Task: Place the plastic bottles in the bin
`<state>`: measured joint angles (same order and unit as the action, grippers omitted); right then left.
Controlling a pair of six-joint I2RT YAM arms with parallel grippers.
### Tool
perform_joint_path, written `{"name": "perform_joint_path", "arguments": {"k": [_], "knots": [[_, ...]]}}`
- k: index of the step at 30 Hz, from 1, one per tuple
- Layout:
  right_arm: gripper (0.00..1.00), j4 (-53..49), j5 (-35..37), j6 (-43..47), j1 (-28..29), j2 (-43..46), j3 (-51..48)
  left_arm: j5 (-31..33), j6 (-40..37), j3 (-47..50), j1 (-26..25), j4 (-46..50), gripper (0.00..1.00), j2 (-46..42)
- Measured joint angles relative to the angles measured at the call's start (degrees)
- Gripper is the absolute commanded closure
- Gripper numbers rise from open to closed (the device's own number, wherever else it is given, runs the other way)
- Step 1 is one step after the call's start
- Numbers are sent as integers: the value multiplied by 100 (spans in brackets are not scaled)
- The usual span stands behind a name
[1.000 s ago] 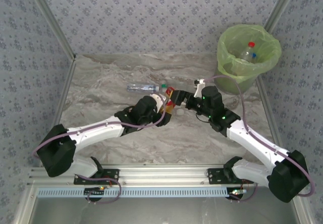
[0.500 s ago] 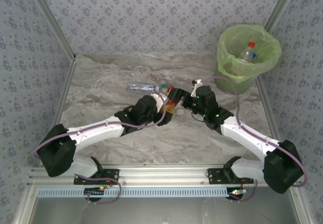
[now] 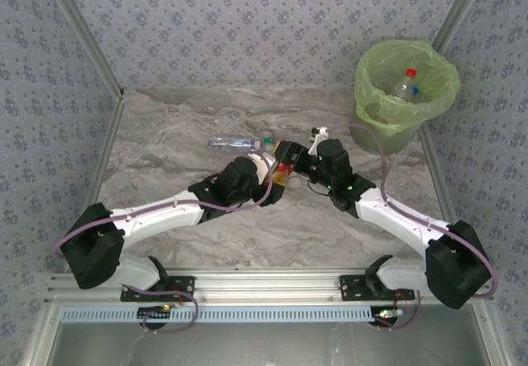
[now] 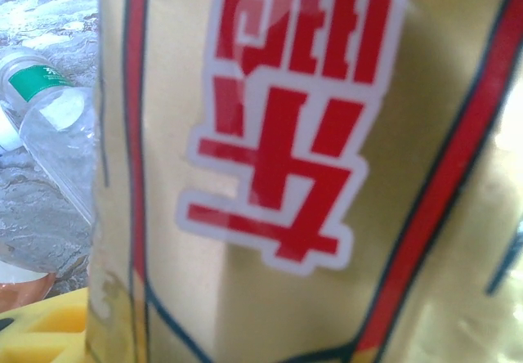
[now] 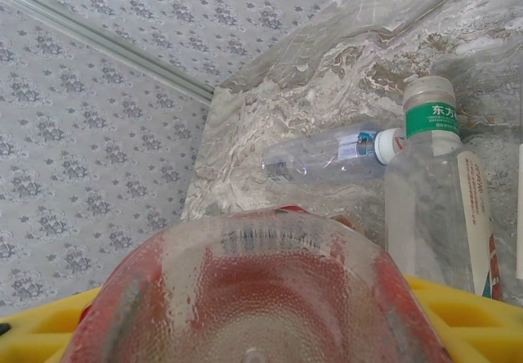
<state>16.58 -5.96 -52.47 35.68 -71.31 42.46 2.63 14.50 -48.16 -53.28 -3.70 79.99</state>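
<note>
Grey flowered wallpaper (image 3: pixel 247 20) closes in a marble-patterned table (image 3: pixel 165 152), where two white-and-black robot arms reach from the near edge and meet at the middle. The round bin (image 3: pixel 371 112), lined with a lime-green bag, stands at the far right corner, well apart from the arms; bottles in the bin (image 3: pixel 404 86) show a red cap and a blue cap.

Between the two arms is a gold-labelled bottle (image 3: pixel 282 173), its label printed with red characters that crowd the left wrist camera. The left gripper (image 3: pixel 275 171) is clamped on this bottle. The right gripper (image 3: pixel 289 153) has its yellow fingers (image 5: pixel 37 322) on either side of the bottle's ribbed red base; whether they press on it cannot be told.

Just beyond, a clear empty bottle (image 3: pixel 229 143) with a white cap lies on its side on the table. Beside it is a green-banded bottle (image 5: pixel 429 208) with a pale cap.
</note>
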Motion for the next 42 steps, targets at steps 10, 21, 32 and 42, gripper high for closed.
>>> {"name": "perform_joint_path", "arguments": {"k": [10, 21, 32, 42], "knots": [[43, -210, 140, 223, -15, 70, 0, -553, 28, 0, 149, -44, 10, 7], [46, -796, 227, 697, -144, 72, 101, -1012, 317, 470, 605, -560, 1, -605], [46, -1541, 577, 1300, -245, 219, 824, 92, 621, 1399, 852, -723, 1, -1864], [46, -2048, 1080, 2212, -568, 457, 1602, 1342, 885, 1838, 942, -234, 1, -2651]]}}
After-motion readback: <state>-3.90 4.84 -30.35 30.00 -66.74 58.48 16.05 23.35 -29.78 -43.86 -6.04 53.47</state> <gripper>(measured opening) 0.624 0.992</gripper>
